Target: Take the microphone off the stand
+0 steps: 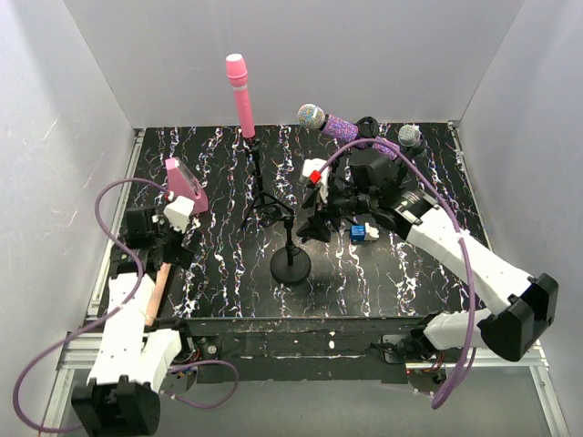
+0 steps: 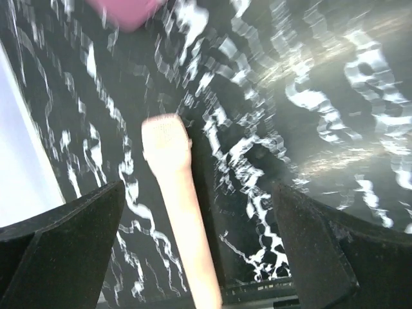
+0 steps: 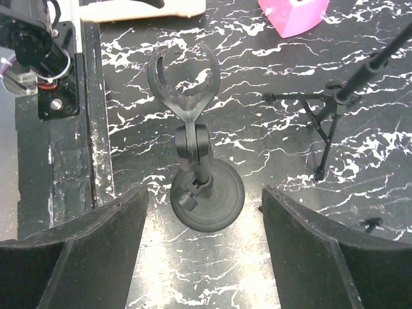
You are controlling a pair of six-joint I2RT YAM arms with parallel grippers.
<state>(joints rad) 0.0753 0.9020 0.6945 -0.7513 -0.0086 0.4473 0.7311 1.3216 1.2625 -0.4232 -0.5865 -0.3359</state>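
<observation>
A peach microphone [image 2: 177, 193] lies on the black marbled table between the open fingers of my left gripper [image 2: 197, 190], which do not touch it; it also shows under the left arm in the top view [image 1: 156, 296]. My left gripper [image 1: 169, 238] sits at the left edge. My right gripper [image 3: 205, 193] is open and empty, facing a round-base stand [image 3: 207, 196] whose clip [image 3: 183, 77] is empty. In the top view my right gripper [image 1: 314, 214] is just right of that stand [image 1: 291, 265]. A pink microphone [image 1: 240, 91] stands upright on a tripod stand [image 1: 258, 196].
A pink box [image 1: 185, 185] lies ahead of the left gripper. A purple glitter microphone [image 1: 330, 124] and a grey-headed one [image 1: 410, 137] sit on stands behind the right arm. A blue block [image 1: 358, 232] is by the right wrist. White walls enclose the table.
</observation>
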